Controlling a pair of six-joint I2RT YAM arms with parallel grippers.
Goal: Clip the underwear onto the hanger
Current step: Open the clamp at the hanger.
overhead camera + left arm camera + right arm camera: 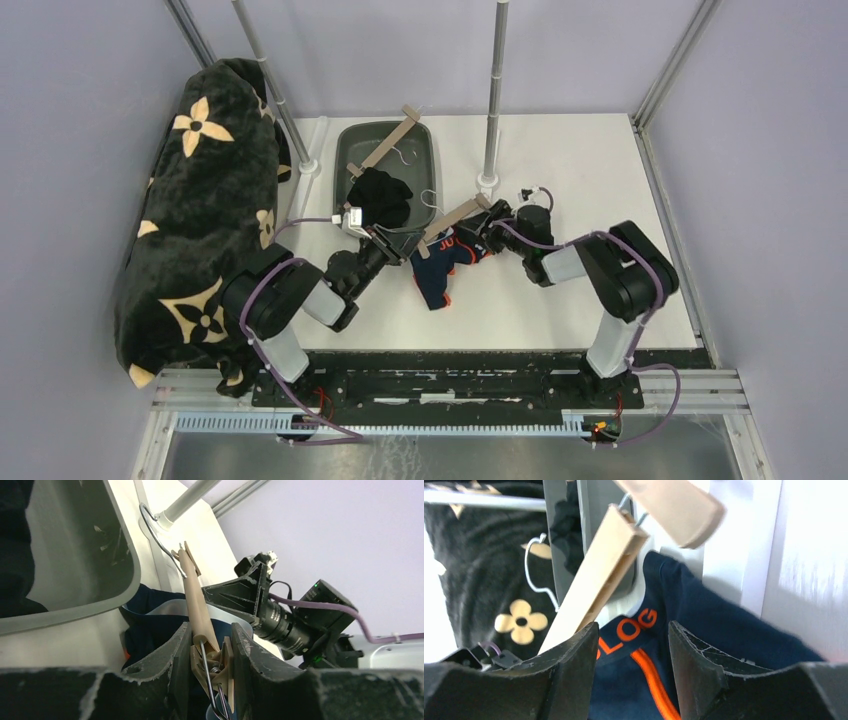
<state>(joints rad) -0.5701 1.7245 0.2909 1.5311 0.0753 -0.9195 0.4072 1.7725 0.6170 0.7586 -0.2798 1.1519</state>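
Note:
A wooden hanger (452,222) lies slanted over navy underwear (440,275) with orange trim, just right of the bin. My left gripper (392,243) is shut on the hanger's clip (212,665) at its lower left end, squeezing the clip's two wooden halves between the fingers. The bar (197,605) runs away from it towards the wire hook. My right gripper (478,237) is at the hanger's upper right end. In the right wrist view it (633,640) stands open over the underwear's waistband (634,625), with nothing gripped; the hanger's bar is just left of its left finger.
A grey bin (432,150) behind holds a second wooden hanger (385,150) and a black garment (380,195). A black blanket with tan flowers (200,200) drapes over the left side. Two upright poles (493,100) (275,90) stand at the back.

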